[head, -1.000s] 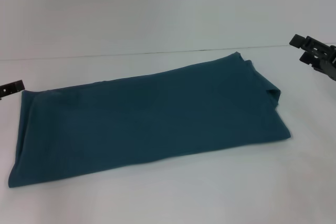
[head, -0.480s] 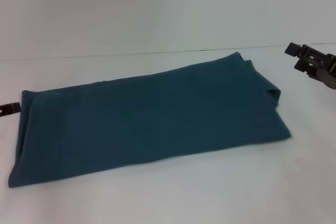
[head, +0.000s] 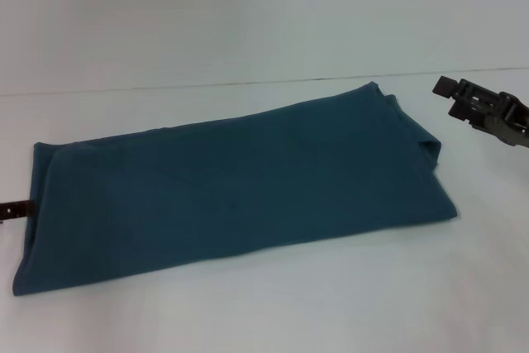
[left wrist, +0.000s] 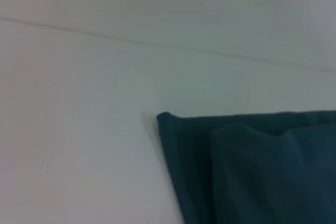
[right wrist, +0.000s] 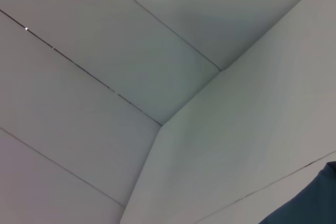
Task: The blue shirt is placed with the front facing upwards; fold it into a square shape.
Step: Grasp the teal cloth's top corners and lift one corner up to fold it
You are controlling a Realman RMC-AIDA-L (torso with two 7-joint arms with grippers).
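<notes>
Dark teal-blue cotton shirt [head: 235, 183]: folded long, flat on white desk [head: 331, 303]. Left pincer [head: 16, 210]: at shirt's left edge, grip unreadable. Right pincer [head: 450, 97]: raised beyond right end, fingers parted, empty.

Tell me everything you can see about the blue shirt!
The blue shirt is dark teal and looks like soft cotton. It lies flat on the white table, already folded into a long band running from the robot's left to its right. Its front is hidden, so no print shows. The right end has a small bunched fold. The left wrist view shows stacked layers at a corner. The left hand sits just beside its left edge; whether it touches is unclear. The right hand hovers apart.
</notes>
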